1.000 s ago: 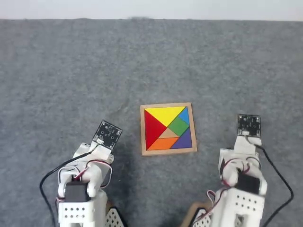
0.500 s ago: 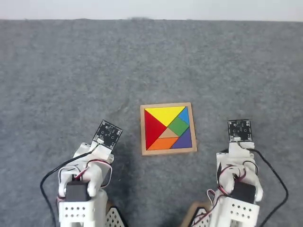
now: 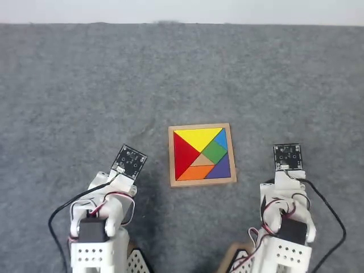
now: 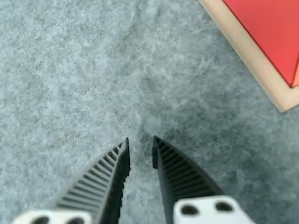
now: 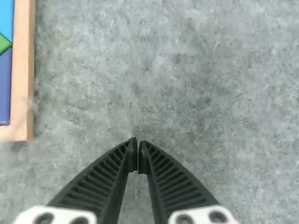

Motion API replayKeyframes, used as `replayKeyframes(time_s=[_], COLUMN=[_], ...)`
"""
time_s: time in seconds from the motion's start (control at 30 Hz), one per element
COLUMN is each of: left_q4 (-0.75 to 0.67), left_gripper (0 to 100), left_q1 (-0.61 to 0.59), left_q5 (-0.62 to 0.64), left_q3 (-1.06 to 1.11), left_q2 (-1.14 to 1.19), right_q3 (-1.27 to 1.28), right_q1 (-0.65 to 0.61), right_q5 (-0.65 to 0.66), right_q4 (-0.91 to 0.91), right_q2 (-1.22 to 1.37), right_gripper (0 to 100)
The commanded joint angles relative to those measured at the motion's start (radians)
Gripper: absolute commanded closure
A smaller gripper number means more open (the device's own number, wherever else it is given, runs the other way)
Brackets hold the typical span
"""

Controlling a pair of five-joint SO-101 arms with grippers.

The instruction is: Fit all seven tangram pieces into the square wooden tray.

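Tray full, 7 coloured pcs; left fingers narrow gap; right fingers touching.

The white right arm has shifted since a second ago. Its black square wrist camera board now sits a little nearer the square wooden tray and slightly back toward the arm's own base, where before it stood farther out to the side and a touch farther forward over the grey surface. The arm's upper links have turned with it, so they now lean toward the tray's side. The whole move fell within the first half of that second.
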Motion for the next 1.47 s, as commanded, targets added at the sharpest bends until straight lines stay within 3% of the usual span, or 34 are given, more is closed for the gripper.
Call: replayKeyframes(time_s=[0.0,1.43], left_q4=[0.003,0.003], left_gripper=[92,92], left_q1=[-0.008,-0.008], left_q5=[0.0,0.0], left_q3=[-0.007,-0.007], left_q2=[-0.017,-0.017], right_q3=[0.018,0.018], right_q1=[-0.008,-0.008], right_q5=[0.017,0.017], right_q4=[-0.024,-0.039], right_q2=[0.008,0.016], right_gripper=[99.0,99.0])
